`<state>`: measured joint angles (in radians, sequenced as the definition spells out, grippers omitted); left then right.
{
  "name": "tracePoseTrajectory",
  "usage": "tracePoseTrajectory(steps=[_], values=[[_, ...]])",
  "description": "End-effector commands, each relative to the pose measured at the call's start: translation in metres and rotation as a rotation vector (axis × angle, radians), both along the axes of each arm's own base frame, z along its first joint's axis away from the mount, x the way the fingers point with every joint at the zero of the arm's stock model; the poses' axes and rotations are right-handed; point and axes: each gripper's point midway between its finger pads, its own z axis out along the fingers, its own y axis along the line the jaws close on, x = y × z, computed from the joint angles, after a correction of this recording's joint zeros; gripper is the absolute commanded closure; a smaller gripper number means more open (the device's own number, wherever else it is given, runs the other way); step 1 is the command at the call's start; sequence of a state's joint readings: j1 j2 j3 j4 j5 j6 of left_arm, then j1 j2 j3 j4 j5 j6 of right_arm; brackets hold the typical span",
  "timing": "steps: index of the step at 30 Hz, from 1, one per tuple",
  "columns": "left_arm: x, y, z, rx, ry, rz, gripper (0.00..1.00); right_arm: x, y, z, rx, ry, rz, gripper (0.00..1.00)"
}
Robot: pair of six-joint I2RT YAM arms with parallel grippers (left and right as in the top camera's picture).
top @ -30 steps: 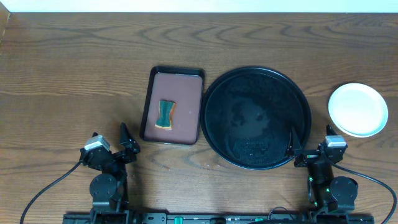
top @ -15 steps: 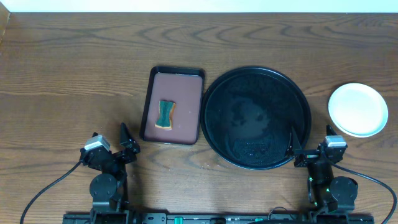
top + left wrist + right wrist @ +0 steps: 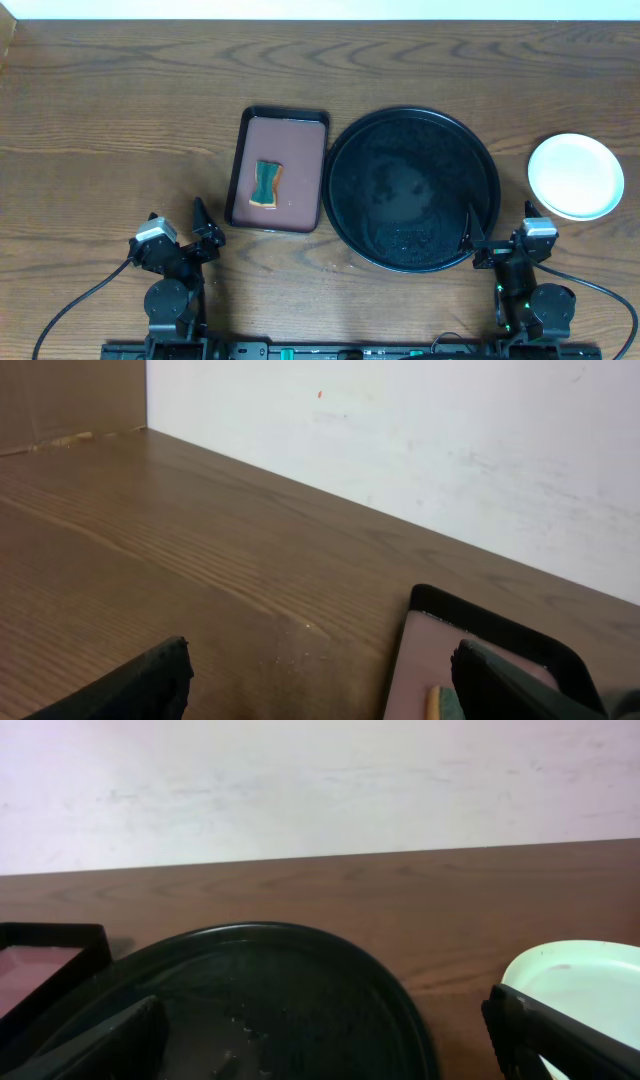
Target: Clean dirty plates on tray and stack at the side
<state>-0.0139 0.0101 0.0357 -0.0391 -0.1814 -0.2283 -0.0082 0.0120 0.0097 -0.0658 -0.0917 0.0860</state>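
Tray (image 3: pixel 410 150) set right of table centre. Plates (image 3: pixel 575 176) seen as one pale round at right table edge, beside tray. Left hand (image 3: pixel 175 214), right hand (image 3: pixel 498 213) held wide open near front edge.

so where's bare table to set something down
Wide bare wood left of the small rectangular tray, and the far strip behind both trays. The round tray holds no plates. Crowded: the thin gap between the two trays, and near the white plate.
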Motion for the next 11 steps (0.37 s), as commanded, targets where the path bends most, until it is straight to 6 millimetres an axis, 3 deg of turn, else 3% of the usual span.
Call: tracePoseTrajectory(steps=[1,11], values=[[0.0005,0.0004,-0.0168,0.009,0.040,-0.001,0.16,0.0000,0.0002,-0.0010,-0.014,-0.001,-0.001,0.01],[0.0005,0.0004,-0.0168,0.009,0.040,-0.001,0.16,0.0000,0.0002,-0.0010,-0.014,-0.001,-0.001,0.01]])
